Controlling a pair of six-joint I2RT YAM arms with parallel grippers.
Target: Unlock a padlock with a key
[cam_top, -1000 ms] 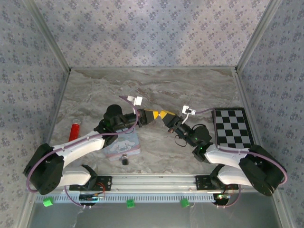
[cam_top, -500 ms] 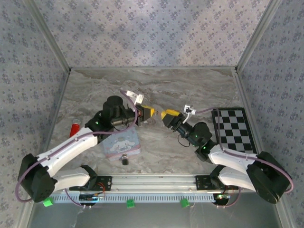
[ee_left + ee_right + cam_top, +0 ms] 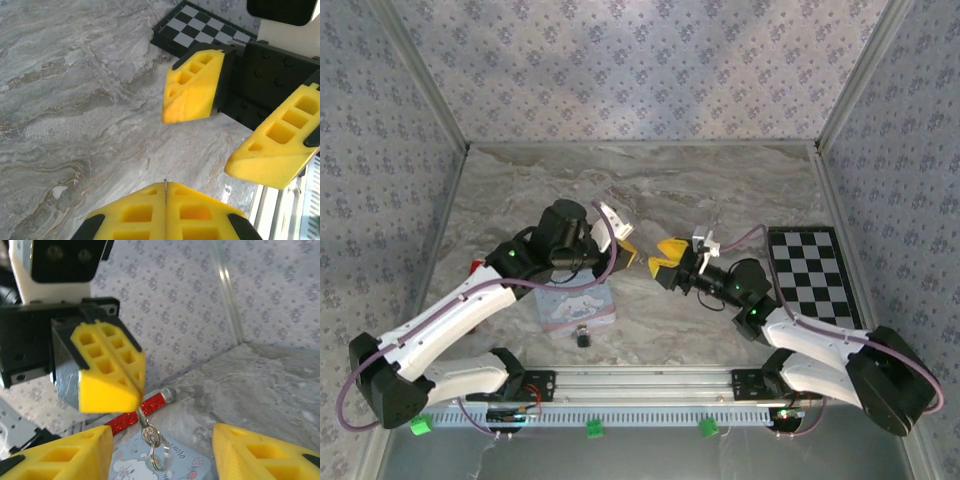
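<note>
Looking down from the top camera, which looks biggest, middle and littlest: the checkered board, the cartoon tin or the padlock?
1. checkered board, biggest
2. cartoon tin, clearly smaller
3. padlock, by far the littlest, just below the tin

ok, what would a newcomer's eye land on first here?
The two arms facing off over the middle of the marble table: the left pincer is shut on a small key that dangles from its tips, and the right pincer is open opposite it. Next, the tiny dark padlock lying untouched on the near side of the pale-blue cartoon tin.
</note>
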